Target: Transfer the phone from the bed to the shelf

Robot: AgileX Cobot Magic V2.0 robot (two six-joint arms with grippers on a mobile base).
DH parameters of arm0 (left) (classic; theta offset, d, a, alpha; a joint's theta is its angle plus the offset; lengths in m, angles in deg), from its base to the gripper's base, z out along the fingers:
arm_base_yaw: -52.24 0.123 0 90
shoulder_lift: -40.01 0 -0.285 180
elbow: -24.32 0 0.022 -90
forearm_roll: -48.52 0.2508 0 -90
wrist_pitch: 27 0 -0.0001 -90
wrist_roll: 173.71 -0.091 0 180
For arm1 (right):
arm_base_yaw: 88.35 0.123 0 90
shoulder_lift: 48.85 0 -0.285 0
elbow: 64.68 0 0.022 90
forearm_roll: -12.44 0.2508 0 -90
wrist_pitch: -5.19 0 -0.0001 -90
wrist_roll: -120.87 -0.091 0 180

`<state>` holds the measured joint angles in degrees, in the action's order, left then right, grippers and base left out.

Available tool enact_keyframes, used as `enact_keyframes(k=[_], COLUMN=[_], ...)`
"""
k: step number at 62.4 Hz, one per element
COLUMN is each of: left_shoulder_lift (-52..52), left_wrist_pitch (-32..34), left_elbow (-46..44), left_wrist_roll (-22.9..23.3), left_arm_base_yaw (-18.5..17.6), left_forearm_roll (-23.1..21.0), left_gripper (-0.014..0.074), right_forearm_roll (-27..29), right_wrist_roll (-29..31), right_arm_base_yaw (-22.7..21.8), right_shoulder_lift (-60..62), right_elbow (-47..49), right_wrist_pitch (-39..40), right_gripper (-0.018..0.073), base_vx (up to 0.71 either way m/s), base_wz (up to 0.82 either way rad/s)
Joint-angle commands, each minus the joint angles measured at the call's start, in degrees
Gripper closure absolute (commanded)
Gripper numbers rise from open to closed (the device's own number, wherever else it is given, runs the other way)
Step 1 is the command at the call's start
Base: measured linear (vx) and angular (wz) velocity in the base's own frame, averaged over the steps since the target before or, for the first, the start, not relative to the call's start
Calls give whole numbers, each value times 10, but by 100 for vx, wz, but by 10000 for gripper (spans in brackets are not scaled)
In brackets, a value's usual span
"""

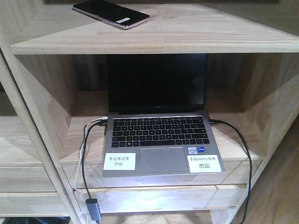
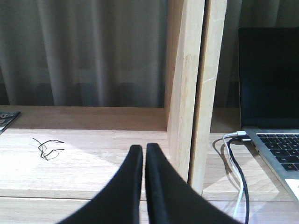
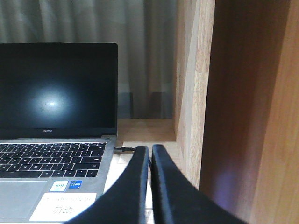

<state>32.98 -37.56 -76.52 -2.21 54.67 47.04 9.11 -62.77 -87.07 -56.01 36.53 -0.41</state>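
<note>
The phone (image 1: 111, 13), a glossy black slab with a pinkish rim and a white sticker, lies flat on the top board of the pale wooden shelf (image 1: 187, 32) in the front view, with no gripper near it. The bed is out of view. In the left wrist view my left gripper (image 2: 144, 148) is shut with nothing in it, in front of a lower shelf board (image 2: 93, 154) and just left of an upright divider (image 2: 187, 93). The right wrist view shows my right gripper (image 3: 150, 149) shut and empty, right of the laptop, close to a divider (image 3: 191, 93).
An open grey laptop (image 1: 159, 135) with a dark screen fills the middle compartment, with white labels on its palm rest. Cables (image 1: 86, 158) run from both its sides over the board's front edge. A small black wire tangle (image 2: 46, 147) lies on the left board. Grey curtains (image 2: 93, 51) hang behind.
</note>
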Motion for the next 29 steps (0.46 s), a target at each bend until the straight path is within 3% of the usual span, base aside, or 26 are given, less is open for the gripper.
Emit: enact_keyframes(k=[1, 29], left_shoulder_lift=[8, 8], left_wrist_pitch=[41, 41], left_elbow=[-12, -12], left_wrist_roll=[3, 3], left_arm_base_yaw=[-2, -2], left_forearm_roll=[-5, -5], left_gripper=[595, 595], right_forearm_roll=[-1, -1], right_wrist_roll=[6, 7], right_arm_base_yaw=[-2, -2], right_shoulder_lift=[8, 8], right_elbow=[-3, -3], right_wrist_pitch=[47, 47], right_gripper=[564, 564], base_vx=[0, 0], base_wz=[0, 0])
